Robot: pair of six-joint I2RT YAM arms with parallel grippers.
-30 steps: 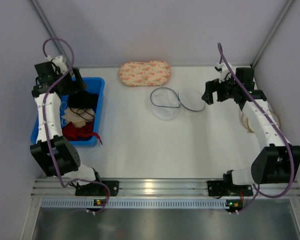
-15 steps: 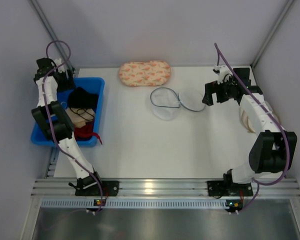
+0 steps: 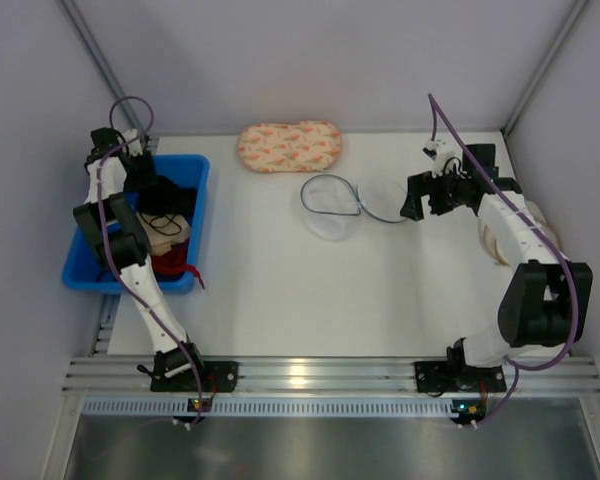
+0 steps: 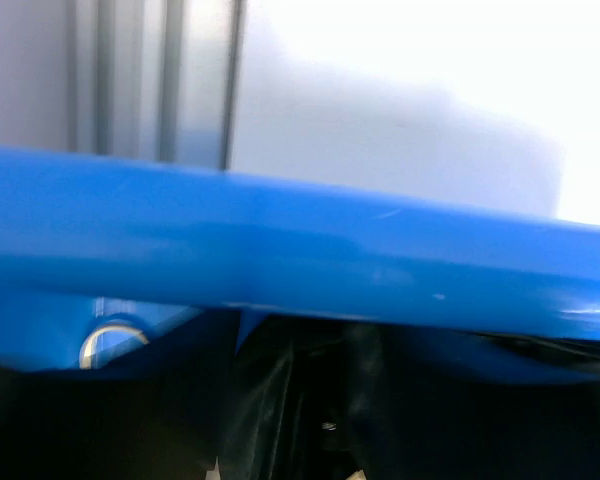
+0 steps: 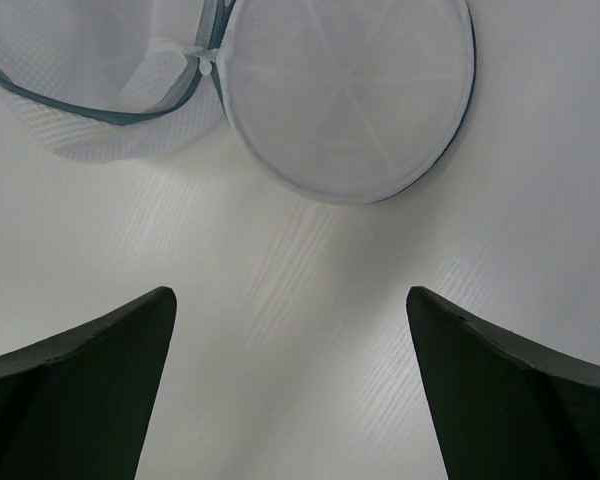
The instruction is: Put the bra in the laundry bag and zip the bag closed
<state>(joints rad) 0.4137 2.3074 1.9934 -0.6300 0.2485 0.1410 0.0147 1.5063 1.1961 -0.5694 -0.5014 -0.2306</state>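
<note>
The black bra (image 3: 178, 196) lies bunched in the back of the blue bin (image 3: 198, 170). My left gripper (image 3: 150, 188) is lowered into the bin right at the bra. In the left wrist view the bin's rim (image 4: 300, 240), dark bra fabric (image 4: 270, 400) and the table beyond show, and the fingers cannot be made out. The laundry bag (image 3: 332, 208) lies open mid-table, its round lid (image 3: 385, 198) flopped to the right. My right gripper (image 3: 412, 196) hovers just right of that lid, open (image 5: 290, 300) over bare table, with the lid (image 5: 350, 90) and the bag's bowl (image 5: 90, 80) ahead of it.
A peach patterned pouch (image 3: 289, 146) lies at the back of the table. The bin also holds a beige cloth (image 3: 166, 238) and a red garment (image 3: 170, 266). A beige item (image 3: 494, 240) sits at the table's right edge, under the right arm.
My left arm has swung from the bin's back-left corner down into the bin onto the black bra. The right gripper has moved slightly lower, still just right of the bag's lid.
</note>
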